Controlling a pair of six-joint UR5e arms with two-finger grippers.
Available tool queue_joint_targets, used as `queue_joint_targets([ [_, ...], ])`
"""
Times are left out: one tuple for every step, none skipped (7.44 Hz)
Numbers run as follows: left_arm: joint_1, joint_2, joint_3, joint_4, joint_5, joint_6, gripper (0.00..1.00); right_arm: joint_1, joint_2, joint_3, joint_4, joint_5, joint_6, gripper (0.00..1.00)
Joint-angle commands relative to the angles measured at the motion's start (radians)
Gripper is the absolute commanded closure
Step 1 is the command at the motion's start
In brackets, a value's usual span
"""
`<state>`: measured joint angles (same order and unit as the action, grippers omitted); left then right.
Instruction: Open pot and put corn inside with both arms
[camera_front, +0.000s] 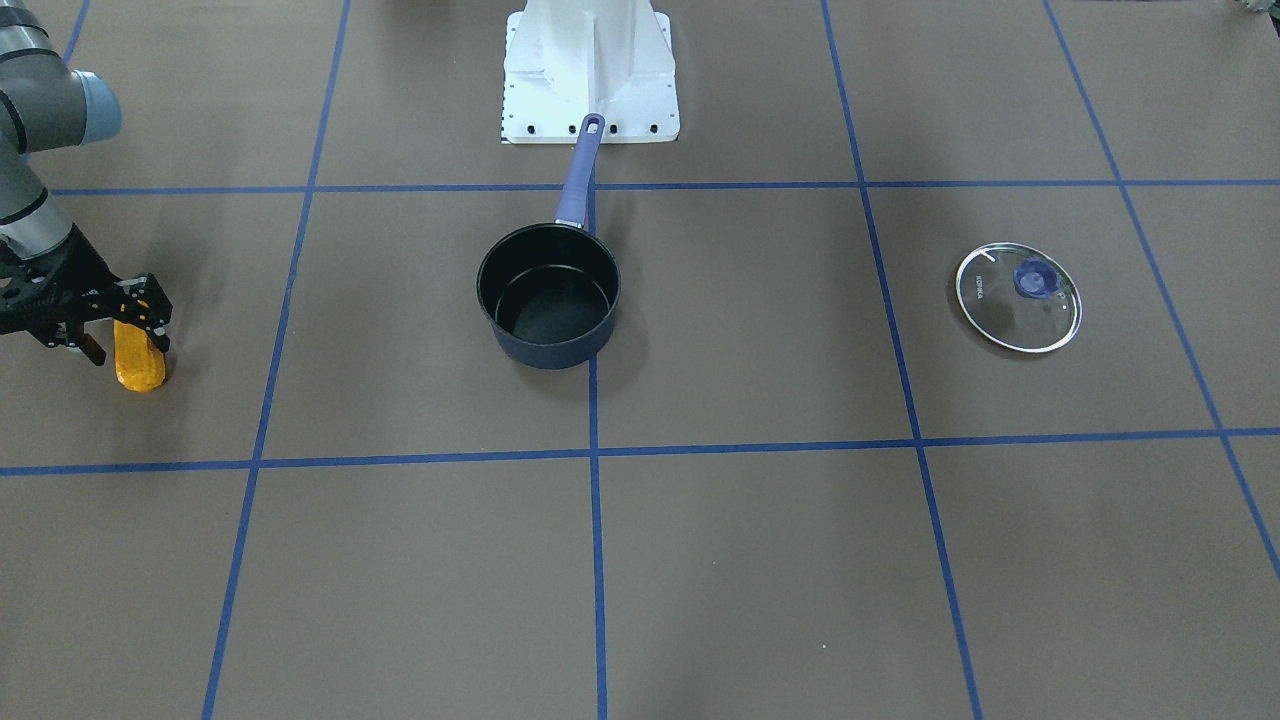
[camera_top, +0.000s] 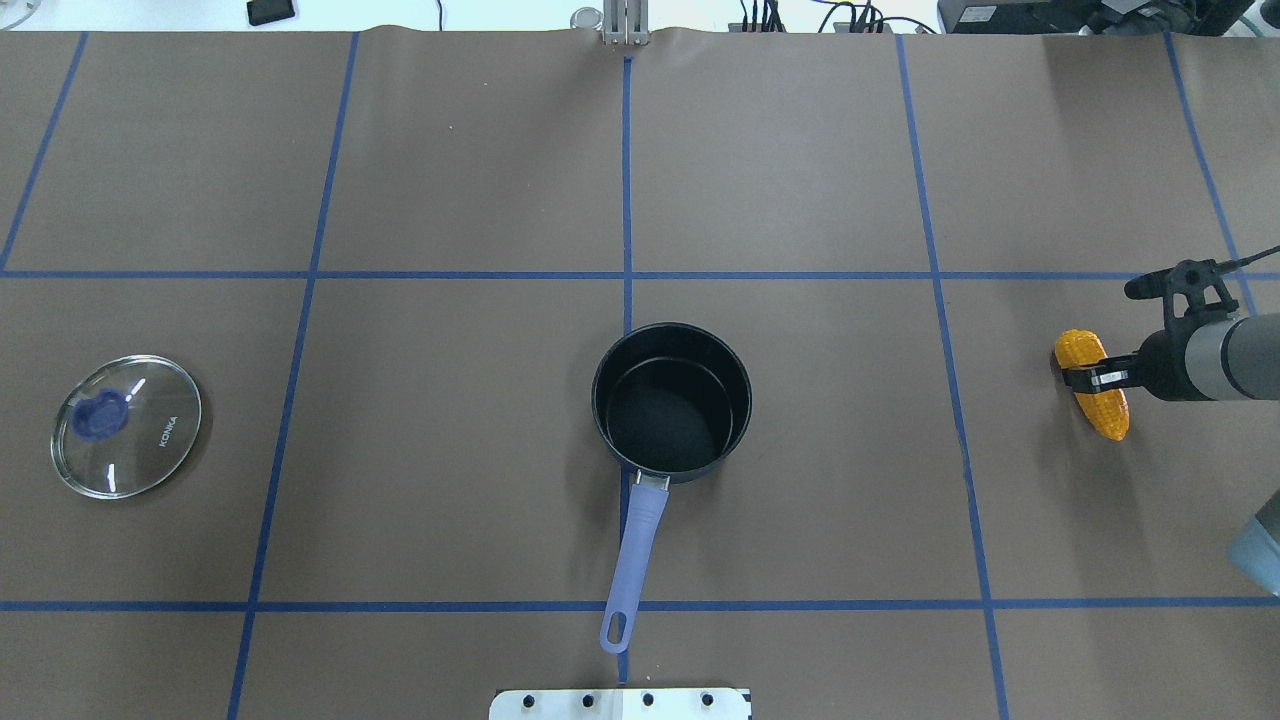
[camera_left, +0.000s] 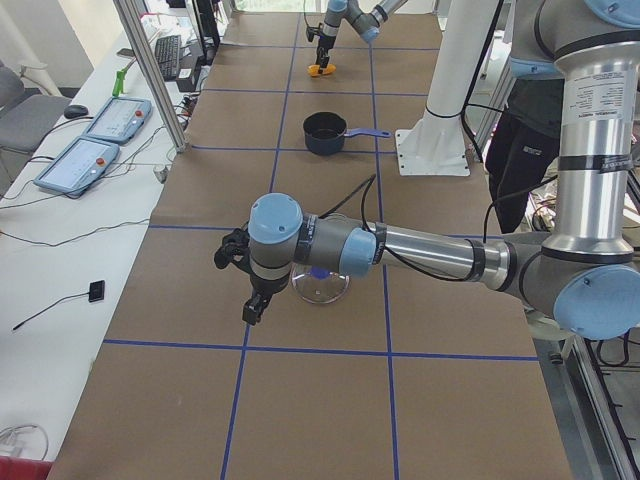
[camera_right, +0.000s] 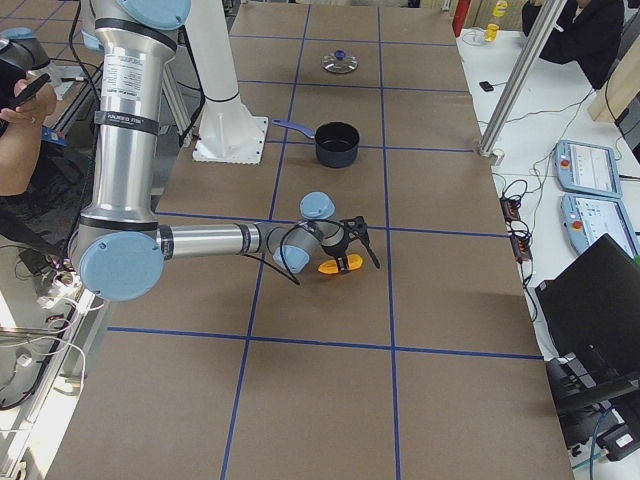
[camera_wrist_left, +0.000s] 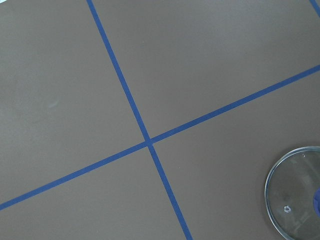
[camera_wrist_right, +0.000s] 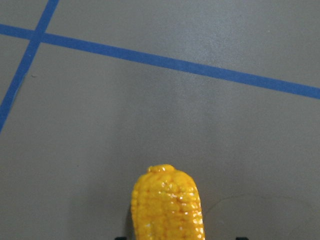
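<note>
Brown table is gridded with blue tape. Left gripper is hung low beside the lid; its spread cannot be told. Right gripper is set down spread around the corn, tips barely seen. Pot is seen open mid-table, well apart.

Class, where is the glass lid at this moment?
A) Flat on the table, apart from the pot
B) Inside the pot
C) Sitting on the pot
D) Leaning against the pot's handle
A: the lid lies flat on the table, well apart from the open pot.
</note>
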<state>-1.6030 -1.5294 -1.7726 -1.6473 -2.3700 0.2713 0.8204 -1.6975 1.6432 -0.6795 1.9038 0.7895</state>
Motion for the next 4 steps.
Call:
queue_joint_targets([
  [0.0, 0.008, 0.002, -0.002, 0.0, 0.0, 0.01, 0.0, 0.08, 0.021, -0.024, 0.014, 0.004, 1.0],
  [0.002, 0.015, -0.001, -0.002, 0.0, 0.0, 0.01, 0.0, 0.169, 0.033, -0.085, 0.012, 0.052, 1.0],
  [0.002, 0.018, 0.001, -0.002, 0.0, 0.0, 0.01, -0.003, 0.276, 0.062, -0.176, 0.012, 0.183, 1.0],
  [0.002, 0.02, 0.007, 0.0, 0.0, -0.001, 0.01, -0.039, 0.351, 0.108, -0.258, 0.003, 0.279, 1.0],
])
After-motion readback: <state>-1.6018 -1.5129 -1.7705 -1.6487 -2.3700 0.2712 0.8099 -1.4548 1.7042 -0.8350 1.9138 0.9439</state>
